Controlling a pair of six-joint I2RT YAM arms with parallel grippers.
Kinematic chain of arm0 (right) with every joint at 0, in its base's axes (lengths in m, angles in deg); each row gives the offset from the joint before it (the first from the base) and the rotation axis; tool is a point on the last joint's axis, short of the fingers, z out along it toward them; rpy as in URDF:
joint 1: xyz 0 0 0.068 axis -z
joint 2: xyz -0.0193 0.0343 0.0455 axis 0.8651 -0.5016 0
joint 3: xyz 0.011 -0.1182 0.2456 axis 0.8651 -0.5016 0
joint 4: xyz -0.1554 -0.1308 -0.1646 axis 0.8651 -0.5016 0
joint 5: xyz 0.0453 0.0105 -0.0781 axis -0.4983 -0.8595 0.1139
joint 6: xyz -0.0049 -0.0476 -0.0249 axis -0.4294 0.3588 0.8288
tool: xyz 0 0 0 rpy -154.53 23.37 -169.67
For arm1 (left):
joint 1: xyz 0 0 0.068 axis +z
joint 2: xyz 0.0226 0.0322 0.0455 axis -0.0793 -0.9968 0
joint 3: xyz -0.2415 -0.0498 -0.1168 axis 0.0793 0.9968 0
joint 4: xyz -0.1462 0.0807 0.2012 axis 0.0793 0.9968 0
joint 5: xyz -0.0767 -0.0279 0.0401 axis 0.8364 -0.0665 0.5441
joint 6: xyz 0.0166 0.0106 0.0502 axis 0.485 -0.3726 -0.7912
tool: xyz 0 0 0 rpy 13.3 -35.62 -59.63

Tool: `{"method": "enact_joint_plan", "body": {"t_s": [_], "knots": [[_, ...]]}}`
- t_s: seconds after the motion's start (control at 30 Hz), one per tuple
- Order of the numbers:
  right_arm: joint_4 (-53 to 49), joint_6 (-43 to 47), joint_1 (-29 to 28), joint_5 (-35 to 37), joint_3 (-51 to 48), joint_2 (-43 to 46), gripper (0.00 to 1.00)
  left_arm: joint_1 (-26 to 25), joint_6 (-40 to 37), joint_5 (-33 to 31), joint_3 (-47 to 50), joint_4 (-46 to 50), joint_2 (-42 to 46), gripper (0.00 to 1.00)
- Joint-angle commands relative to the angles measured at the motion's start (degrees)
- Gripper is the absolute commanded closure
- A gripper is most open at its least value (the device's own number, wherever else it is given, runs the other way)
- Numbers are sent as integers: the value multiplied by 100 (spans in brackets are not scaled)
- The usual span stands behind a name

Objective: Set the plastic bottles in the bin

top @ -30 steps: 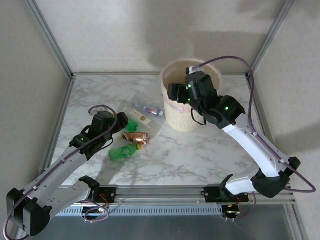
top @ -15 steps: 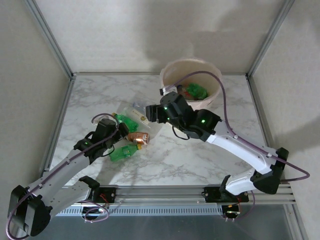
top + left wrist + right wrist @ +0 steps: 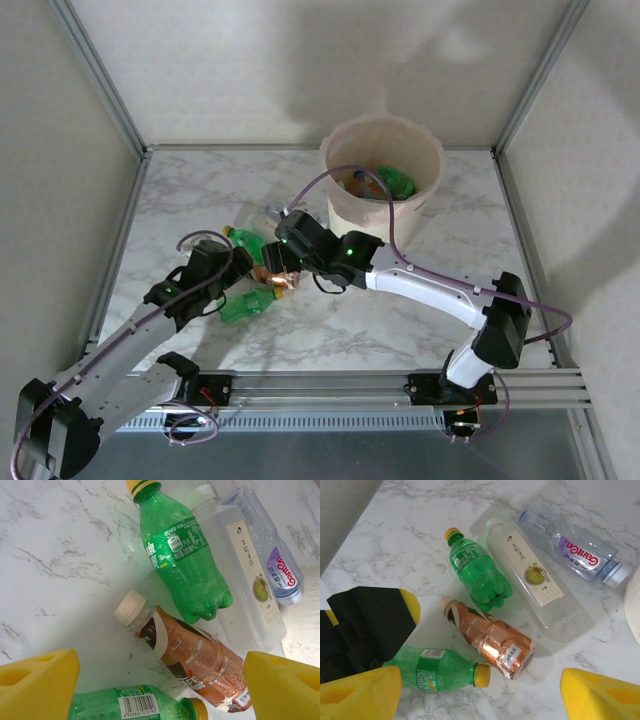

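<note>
Bottles (image 3: 490,645): five loose on the marble table (image 3: 340,335) around 9 o'clock, more in the bin (image 3: 410,205) at 1. My left claw (image 3: 160,690) and right claw (image 3: 480,695) hang over them, both spread wide, empty, crowding each other. Frame posts (image 3: 102,78) fence 10 and 2; open marble at 6.

5 bottles (image 3: 490,642) on the table (image 3: 200,190), 1 bin (image 3: 386,218)

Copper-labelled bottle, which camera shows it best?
Right wrist: the copper-labelled bottle lies in full view, cap to base. Left wrist shows it closer, but its base runs to the frame edge. In top external it is a small orange patch.
</note>
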Motion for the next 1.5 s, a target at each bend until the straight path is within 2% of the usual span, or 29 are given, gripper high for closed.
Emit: {"method": "enact_joint_plan", "body": {"t_s": [0.0,0.3,0.5,0.63,0.77,0.83,0.93,1.17,1.47], "knots": [[170,-227,-49,-14,-176,-7,17,52,-20,33,169,125,-50,15],[284,-497,-43,80,-619,404,16,-69,-282,432,346,60,-293,13],[239,-609,-46,214,-841,672,14,-547,-411,512,387,268,-237,12],[189,-680,-48,241,-930,733,14,-993,-279,409,451,250,-319,12],[190,-757,-51,261,-1082,887,14,-1232,-198,526,515,217,-443,12],[161,-782,-49,285,-1117,937,14,-1345,-216,635,488,245,-461,6],[97,-803,-37,361,-1152,989,14,-1581,-236,666,439,261,-416,5],[43,-843,-34,478,-1202,1072,13,-2151,-327,262,286,328,-906,7],[-108,-960,-5,592,-1344,1331,13,-2866,-453,-308,-134,378,-1885,16]]}}
